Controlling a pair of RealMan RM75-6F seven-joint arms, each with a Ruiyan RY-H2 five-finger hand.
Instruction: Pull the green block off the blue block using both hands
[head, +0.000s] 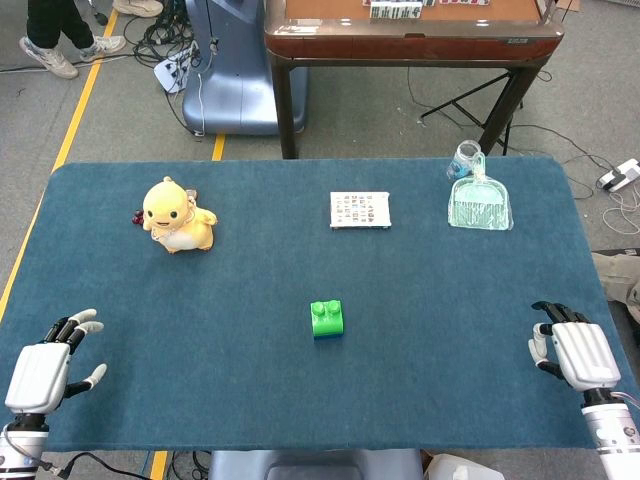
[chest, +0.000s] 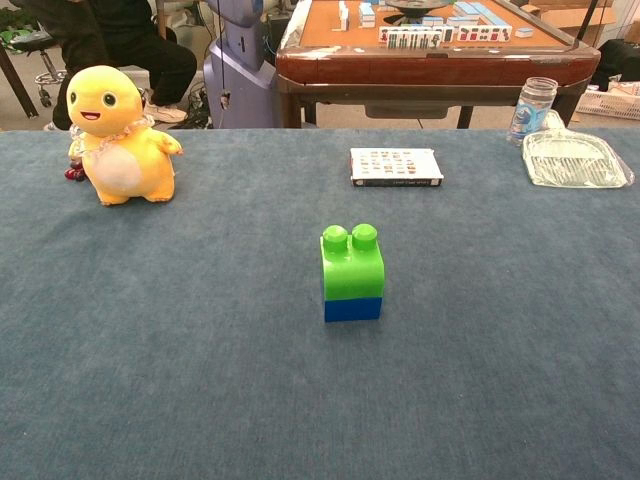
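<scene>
Green block (chest: 352, 264) sits pressed onto the blue block (chest: 352, 309) near the middle of the blue-carpeted table (head: 300, 400), the pair upright with the green one's two studs on top and only a thin band of blue showing beneath it. I have both hands parked at the near edge, well apart from the stack: my left hand (head: 45, 370) at the near left corner, fingers spread and holding nothing, and my right hand (head: 575, 352) at the near right corner, fingers loosely apart and likewise empty. Neither shows in the chest view. I judge the task not yet begun, so the step in hand is the approach. To do it well I would bring both hands in toward the centre together, one from each side, so the stack is not shoved sideways by whichever arrives first. The blue block is low, so I expect the hand meant to anchor it must come in close to the table and pinch that thin band without catching the green block above. The other hand should take the green block high, around its sides below the studs. A straight upward pull, perhaps with a slight rocking, seems safest. The yellow duck toy (head: 177, 215), the card box (head: 360, 210) and the clear dustpan (head: 480, 205) lie at the far side, out of my path.
</scene>
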